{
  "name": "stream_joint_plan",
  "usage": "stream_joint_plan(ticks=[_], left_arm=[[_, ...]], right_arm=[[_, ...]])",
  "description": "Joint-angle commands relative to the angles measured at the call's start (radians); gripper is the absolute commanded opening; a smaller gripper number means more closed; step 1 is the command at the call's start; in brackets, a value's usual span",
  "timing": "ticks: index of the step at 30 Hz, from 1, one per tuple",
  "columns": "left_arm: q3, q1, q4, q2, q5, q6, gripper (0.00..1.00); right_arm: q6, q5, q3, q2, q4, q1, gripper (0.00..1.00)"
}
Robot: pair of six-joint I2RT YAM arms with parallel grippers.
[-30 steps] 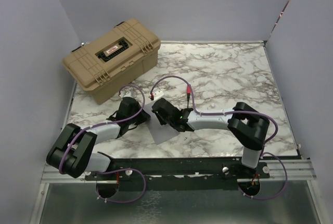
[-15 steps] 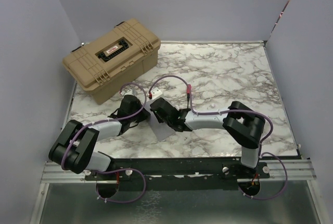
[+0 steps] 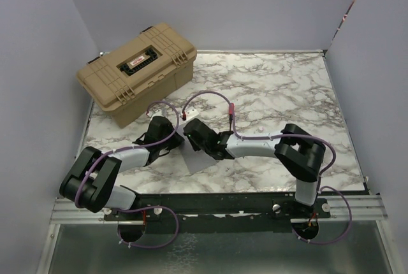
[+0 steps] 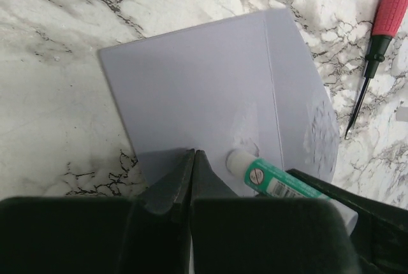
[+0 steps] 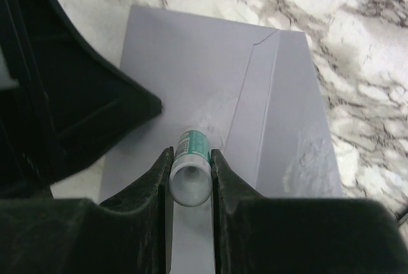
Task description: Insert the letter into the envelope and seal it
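Now: glue stick over the open envelope

Envelope lies flat near the 6 o'clock edge of the table. Seen from the left wrist, its flap opens toward 3 o'clock and the fold runs 12 to 6. Long axis mostly covered. Both arms low, converging. Left gripper fingers together at the envelope's near edge. Right gripper clamps the glue stick.

Envelope: in the top view only the near corner is shown; the rest is covered by the left gripper and the right gripper. What lies inside it cannot be told. In the left wrist view its near edge is masked by the fingers; in the right wrist view its left part is masked by the other arm's dark housing.
Glue stick: near end in plain view between the right gripper's fingers; label print too small to be read.
Screwdriver: handle end cut off by the right picture edge.
Case: lid label illegible.
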Motion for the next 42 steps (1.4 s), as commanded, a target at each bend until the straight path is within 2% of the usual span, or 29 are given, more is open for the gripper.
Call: stream_joint_plan(ticks=[1, 12, 15, 23, 28, 32, 34, 38, 42], left_arm=[[-0.017, -0.005, -0.14, 0.032, -0.069, -0.014, 0.0], [-0.02, -0.004, -0.134, 0.05, -0.071, -0.04, 0.0], [-0.024, -0.004, -0.13, 0.052, -0.066, -0.042, 0.0], [-0.027, -0.004, -0.125, 0.049, -0.051, -0.014, 0.0], [-0.018, -0.004, -0.115, 0.049, -0.04, 0.018, 0.0], [-0.012, -0.001, -0.107, 0.05, -0.038, 0.012, 0.0], [-0.012, 0.01, -0.078, 0.039, 0.022, 0.007, 0.0], [-0.025, 0.04, 0.051, -0.036, 0.127, -0.051, 0.0], [0.006, 0.057, 0.083, -0.122, 0.124, -0.062, 0.05]], right_arm=[[0.025, -0.057, -0.05, -0.082, -0.158, 0.005, 0.0], [-0.011, -0.182, -0.135, -0.14, -0.134, 0.006, 0.0], [-0.007, -0.134, -0.114, -0.102, -0.108, 0.006, 0.0], [0.063, 0.125, -0.021, 0.009, -0.083, -0.011, 0.0], [0.058, 0.143, 0.033, 0.029, -0.078, -0.015, 0.0], [0.055, 0.086, 0.044, 0.04, -0.043, -0.016, 0.0], [0.052, 0.073, 0.048, 0.042, -0.046, -0.016, 0.0], [0.037, 0.07, 0.022, 0.005, -0.047, -0.016, 0.0], [0.02, 0.082, 0.057, -0.048, -0.12, -0.017, 0.0]])
